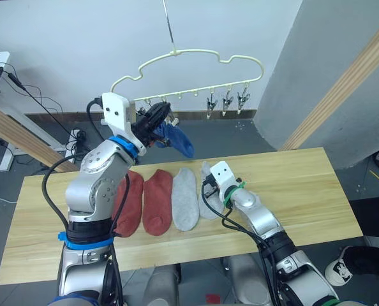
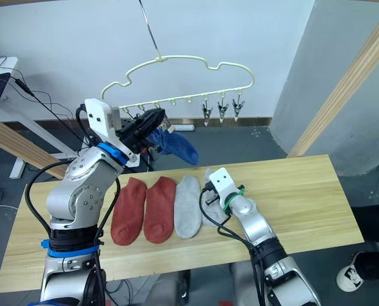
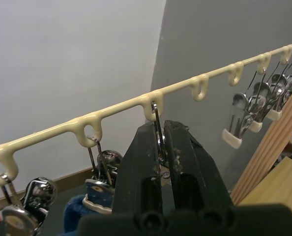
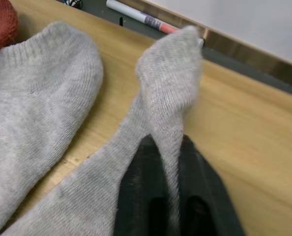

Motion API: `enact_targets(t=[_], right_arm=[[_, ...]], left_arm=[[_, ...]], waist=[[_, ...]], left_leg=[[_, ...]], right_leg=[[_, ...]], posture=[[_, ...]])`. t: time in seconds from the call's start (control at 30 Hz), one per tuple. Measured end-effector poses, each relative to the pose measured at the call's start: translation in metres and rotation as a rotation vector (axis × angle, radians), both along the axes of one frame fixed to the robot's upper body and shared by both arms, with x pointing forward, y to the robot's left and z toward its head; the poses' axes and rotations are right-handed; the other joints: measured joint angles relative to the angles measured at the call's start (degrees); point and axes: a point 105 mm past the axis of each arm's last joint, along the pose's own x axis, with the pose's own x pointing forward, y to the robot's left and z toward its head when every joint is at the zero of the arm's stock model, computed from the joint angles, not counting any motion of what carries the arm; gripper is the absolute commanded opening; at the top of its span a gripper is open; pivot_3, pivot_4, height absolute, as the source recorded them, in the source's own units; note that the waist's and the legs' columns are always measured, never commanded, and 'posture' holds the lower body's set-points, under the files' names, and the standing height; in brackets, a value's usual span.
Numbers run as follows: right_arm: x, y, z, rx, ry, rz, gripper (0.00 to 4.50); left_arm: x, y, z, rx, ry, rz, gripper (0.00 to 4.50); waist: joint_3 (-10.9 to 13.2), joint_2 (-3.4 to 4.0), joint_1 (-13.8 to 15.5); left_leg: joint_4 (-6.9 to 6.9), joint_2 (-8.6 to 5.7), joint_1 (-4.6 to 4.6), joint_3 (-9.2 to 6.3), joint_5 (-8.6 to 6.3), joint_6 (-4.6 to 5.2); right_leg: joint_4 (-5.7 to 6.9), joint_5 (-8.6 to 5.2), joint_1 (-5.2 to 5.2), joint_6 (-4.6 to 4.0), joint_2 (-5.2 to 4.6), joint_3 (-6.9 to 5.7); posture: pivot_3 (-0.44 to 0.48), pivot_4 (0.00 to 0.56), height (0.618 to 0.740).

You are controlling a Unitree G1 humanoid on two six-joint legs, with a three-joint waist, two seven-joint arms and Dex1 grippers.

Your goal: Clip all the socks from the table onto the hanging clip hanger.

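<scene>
— Status? My left pincer (image 3: 161, 147) is pinched on a clip (image 3: 159, 129) under the hanger (image 1: 196, 58), beside the hung blue sock (image 1: 177, 138).
— Right pincer (image 4: 171, 164) holds a grey sock (image 4: 158, 128) on the table (image 1: 291, 185); lift it next.

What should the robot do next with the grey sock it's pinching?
Probably lift the grey sock off the table toward the hanger. The right gripper has its fingers pinched on a fold of it, while the left gripper is squeezing a clip beside a blue sock that already hangs there.
</scene>
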Motion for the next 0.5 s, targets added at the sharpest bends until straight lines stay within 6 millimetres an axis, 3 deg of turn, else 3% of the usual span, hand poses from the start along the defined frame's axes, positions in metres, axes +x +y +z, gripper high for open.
enact_targets(t=[0.17,0.3,0.43,0.5], right_arm=[[-0.004,0.006,0.028,-0.027,-0.113,0.092,0.03],[-0.013,0.029,0.055,-0.05,-0.216,0.24,0.03],[-0.013,0.049,0.09,-0.035,-0.333,0.306,0.03],[-0.013,0.055,0.098,-0.021,-0.354,0.314,0.03]], left_arm=[[-0.001,-0.002,0.0,-0.007,0.007,-0.012,0.0],[-0.001,-0.003,-0.001,-0.014,0.026,-0.027,0.0],[-0.002,-0.005,-0.002,-0.021,0.036,-0.04,0.0],[-0.002,-0.005,-0.001,-0.022,0.035,-0.043,0.0]], waist=[[0.01,0.01,-0.11],[0.01,0.01,-0.3],[0.01,0.01,-0.24],[0.01,0.01,-0.2]], left_leg=[[-0.02,0.01,-0.01,0.01,0.0,0.0],[-0.02,0.02,0.01,0.02,0.0,0.0],[-0.01,0.02,0.02,0.0,0.0,0.0],[-0.01,0.02,0.0,-0.01,0.0,-0.01]], right_leg=[[-0.02,0.0,-0.03,0.0,0.01,0.01],[0.02,0.0,-0.03,0.0,0.02,0.02],[0.03,0.0,-0.03,0.0,0.01,0.0],[0.0,0.0,-0.03,-0.01,0.01,0.0]], posture=[[-0.258,0.354,0.731],[-0.258,0.354,0.731],[-0.253,0.351,0.731],[-0.251,0.349,0.731]])
